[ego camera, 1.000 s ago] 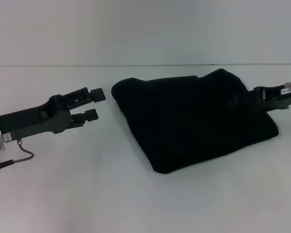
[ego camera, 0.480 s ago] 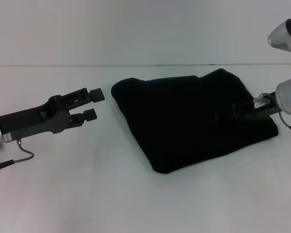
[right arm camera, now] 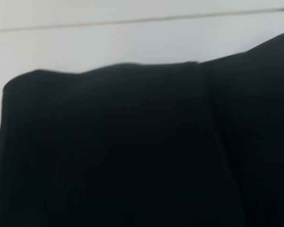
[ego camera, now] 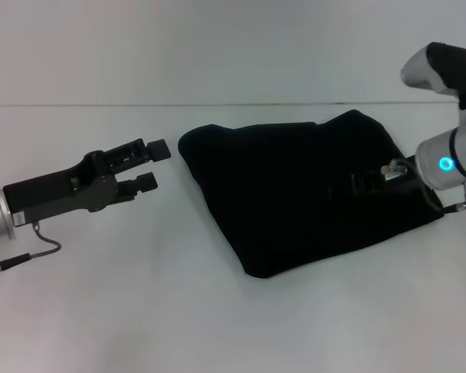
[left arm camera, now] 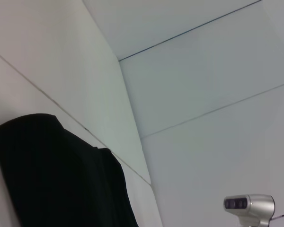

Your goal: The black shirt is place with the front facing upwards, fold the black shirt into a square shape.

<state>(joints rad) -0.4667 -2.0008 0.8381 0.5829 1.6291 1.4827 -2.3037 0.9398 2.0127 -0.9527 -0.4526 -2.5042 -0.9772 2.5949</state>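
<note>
The black shirt (ego camera: 295, 186) lies folded into a rough, skewed square on the white table (ego camera: 140, 295), with no lettering showing. It also fills much of the right wrist view (right arm camera: 132, 151) and shows low in the left wrist view (left arm camera: 61, 175). My left gripper (ego camera: 152, 165) hovers open and empty just left of the shirt's left corner, not touching it. My right gripper (ego camera: 365, 183) reaches in from the right and sits over the shirt's right part, dark against the cloth.
A thin seam line (ego camera: 101, 104) crosses the table behind the shirt. A cable (ego camera: 39, 252) hangs under the left wrist. The right arm's silver housing (ego camera: 446, 159) with a blue light stands at the shirt's right edge, and a silver camera shows in the left wrist view.
The right arm has pushed leftward, farther over the shirt, and its silver wrist has come into view. The left gripper has barely moved. The shirt keeps its shape.
</note>
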